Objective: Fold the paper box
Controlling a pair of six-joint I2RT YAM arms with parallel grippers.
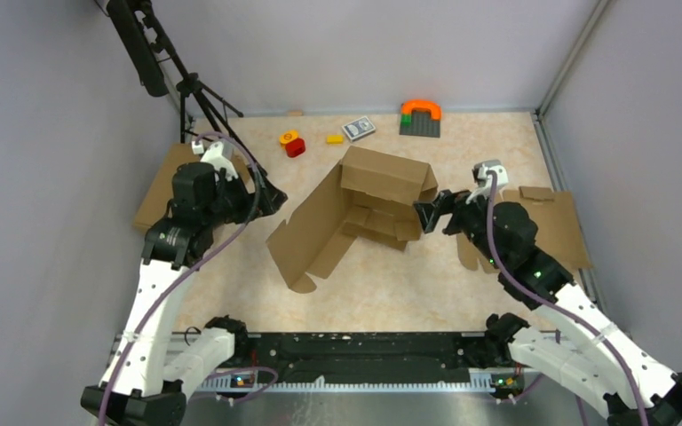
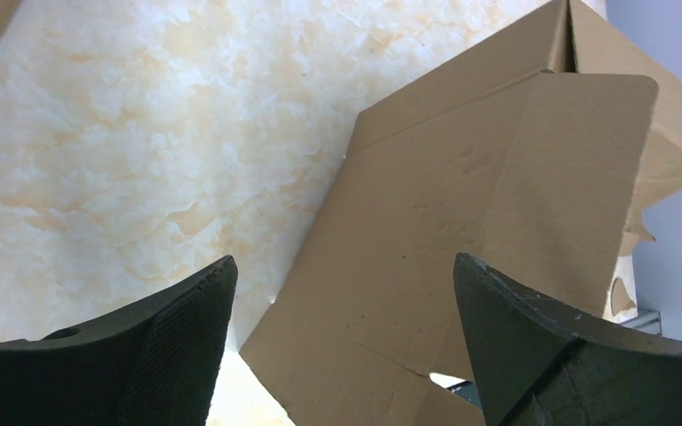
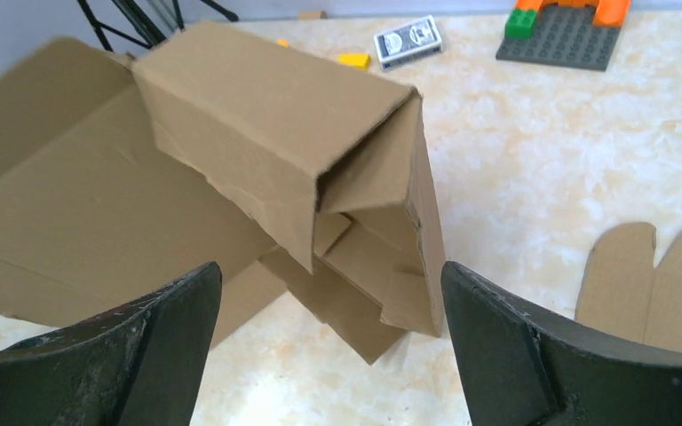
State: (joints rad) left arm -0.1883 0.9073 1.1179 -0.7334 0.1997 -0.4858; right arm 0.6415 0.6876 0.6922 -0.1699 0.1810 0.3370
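Bottom of frame: both arm bases along the near edge of the marbled desk [image 1: 391, 284]. Mid-left: left fingers [image 1: 271, 197] spread wide, gripping nothing, near the paper box [image 1: 355, 217]. Mid-right: right fingers [image 1: 428, 213] equally wide and empty, tips just beside the box's raised end. Centre frame: sits part-folded, one hollow section standing, a broad flap sloping toward lower left. Left edge: flat cardboard sheet [image 1: 162, 191]. Right edge: notched cardboard blank [image 1: 555, 226]. Along the top: red-and-yellow block [image 1: 293, 142], card pack [image 1: 358, 129], grey baseplate [image 1: 420, 124] with orange arch; tripod [image 1: 197, 93] upper left.
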